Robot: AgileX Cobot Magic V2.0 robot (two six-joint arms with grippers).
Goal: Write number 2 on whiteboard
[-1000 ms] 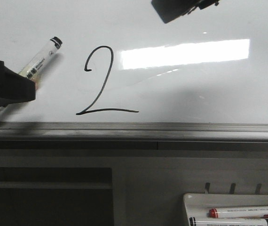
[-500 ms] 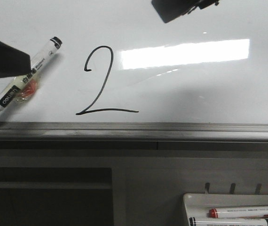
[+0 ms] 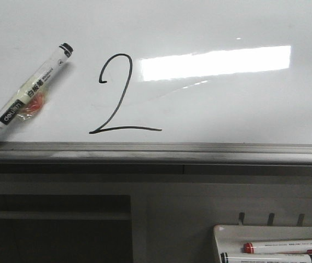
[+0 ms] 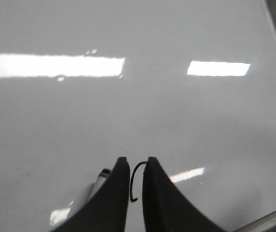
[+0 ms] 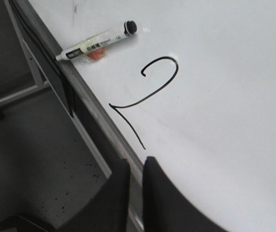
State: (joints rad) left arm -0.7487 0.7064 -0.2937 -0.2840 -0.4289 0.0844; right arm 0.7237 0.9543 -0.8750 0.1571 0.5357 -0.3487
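My left hand (image 4: pixel 133 166) gone from front view since half second ago, right too; white marker with black cap (image 3: pixel 29 92) lies alone, slanted, tip at grey rail. Label reads "deli". Thin black hand-drawn 2 (image 3: pixel 117 94) on glossy white whiteboard (image 3: pixel 227 104), right of marker. Both hands pinched near-closed, empty; right hand (image 5: pixel 136 164). White tray (image 3: pixel 221 233) holds red-capped marker (image 3: pixel 285 246).

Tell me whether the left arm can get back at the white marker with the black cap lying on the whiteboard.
Probably yes: the white marker lies free on the glossy whiteboard, nothing over it, beside the left hand.
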